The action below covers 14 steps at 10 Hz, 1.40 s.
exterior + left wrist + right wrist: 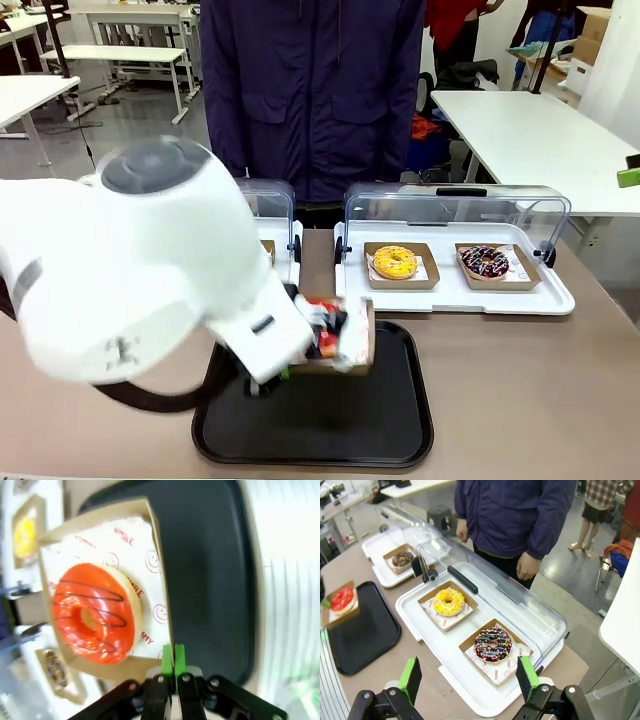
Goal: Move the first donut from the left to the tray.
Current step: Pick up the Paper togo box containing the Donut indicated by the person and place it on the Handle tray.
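- The left gripper's (173, 672) green-padded fingers (166, 661) press together on the thin side wall of a brown cardboard holder (162, 587), clamping it at the rim; the right gripper (470, 682) waits with its fingers spread wide and nothing between them, looking down on the white trays (465, 680) with their clear domed lids.
- Carried in that holder, the red-glazed donut (95, 614) hangs over the black tray (330, 420), held roughly level; it appears to be clear of the tray floor, though the left arm hides the underside.
- The lift and carry look done: the holder is out of its display tray and above its goal. What seems left is to set it down on the black surface and let go.
- The donut is a glossy red ring, crossed by thin dark drizzle lines, with a pale band of dough at its edge; it sits on white paper (140, 555) printed with red smiley faces and lettering.
- A yellow donut (395, 262) and a chocolate sprinkled donut (485, 262) rest untouched in their own holders, with a person in a dark jacket (310, 90) standing behind.
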Available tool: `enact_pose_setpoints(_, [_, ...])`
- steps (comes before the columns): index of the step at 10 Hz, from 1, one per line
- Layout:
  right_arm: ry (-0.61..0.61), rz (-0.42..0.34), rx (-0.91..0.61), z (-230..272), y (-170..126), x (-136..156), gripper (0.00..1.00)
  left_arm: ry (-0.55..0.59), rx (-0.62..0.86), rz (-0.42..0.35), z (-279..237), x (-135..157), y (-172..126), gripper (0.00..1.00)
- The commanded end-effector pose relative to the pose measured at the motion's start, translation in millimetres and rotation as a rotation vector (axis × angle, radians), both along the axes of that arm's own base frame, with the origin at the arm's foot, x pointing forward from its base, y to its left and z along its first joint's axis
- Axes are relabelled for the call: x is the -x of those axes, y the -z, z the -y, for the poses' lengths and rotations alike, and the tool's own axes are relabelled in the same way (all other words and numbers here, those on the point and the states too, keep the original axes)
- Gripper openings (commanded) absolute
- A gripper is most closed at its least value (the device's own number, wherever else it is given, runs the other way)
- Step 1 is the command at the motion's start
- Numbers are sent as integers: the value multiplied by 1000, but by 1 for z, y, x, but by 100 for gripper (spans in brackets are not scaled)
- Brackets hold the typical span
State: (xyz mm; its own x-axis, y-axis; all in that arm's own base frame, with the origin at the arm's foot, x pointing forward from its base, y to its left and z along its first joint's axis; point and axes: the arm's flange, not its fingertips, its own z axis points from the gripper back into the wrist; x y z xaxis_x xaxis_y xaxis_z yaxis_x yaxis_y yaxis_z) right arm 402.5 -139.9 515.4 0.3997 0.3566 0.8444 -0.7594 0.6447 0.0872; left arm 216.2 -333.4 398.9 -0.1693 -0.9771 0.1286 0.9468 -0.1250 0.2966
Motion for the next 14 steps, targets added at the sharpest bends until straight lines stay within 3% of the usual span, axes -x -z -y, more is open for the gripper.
enact_pose_setpoints(1, [-7,26,-17,0,-1,-3,100,-61,-50,11,-67,75,52,2])
enact_pose_setpoints(3, [-7,26,-17,0,-1,-3,100,-69,-57,1,-75,75,66,2])
enact_pose_setpoints(8, [-7,26,-17,0,-1,-3,100,-29,-97,13,-74,39,111,2])
enact_pose_setpoints(11, [-7,26,-17,0,-1,-3,100,-50,-86,-22,-77,36,124,2])
enact_pose_setpoints(14, [-7,26,-17,0,-1,-3,100,-59,-66,-27,-74,37,119,2])
